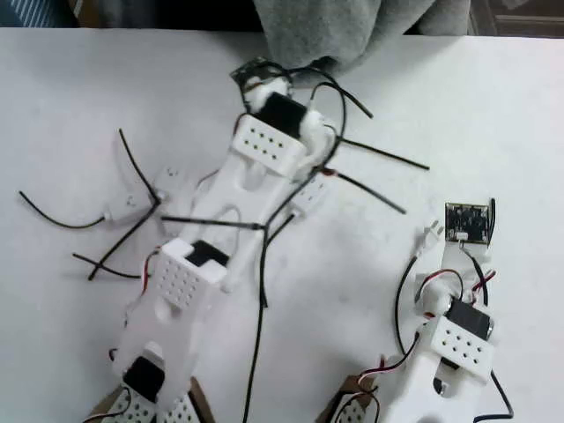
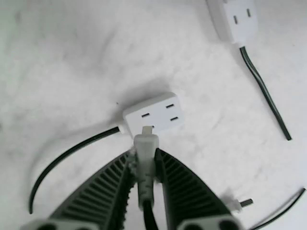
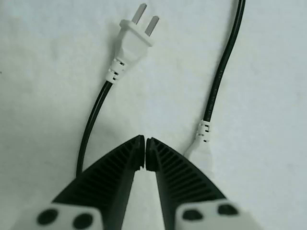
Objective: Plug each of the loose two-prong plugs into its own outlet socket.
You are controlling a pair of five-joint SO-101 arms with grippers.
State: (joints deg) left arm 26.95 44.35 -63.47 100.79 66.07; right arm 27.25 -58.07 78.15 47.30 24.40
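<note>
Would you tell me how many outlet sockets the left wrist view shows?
2: one socket right before the held plug, another socket farther off; more may be hidden.

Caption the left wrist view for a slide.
Left gripper, shut on a white two-prong plug, at the edge of the near outlet socket; second socket beyond.

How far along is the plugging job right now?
Done: no plug looks seated yet. In hand: the left hand grips a white plug, its tip at the face of an outlet socket, not clearly pushed home. Left: a second socket has open slots, and a loose plug lies on the table ahead of the right hand, which is shut and empty.
</note>
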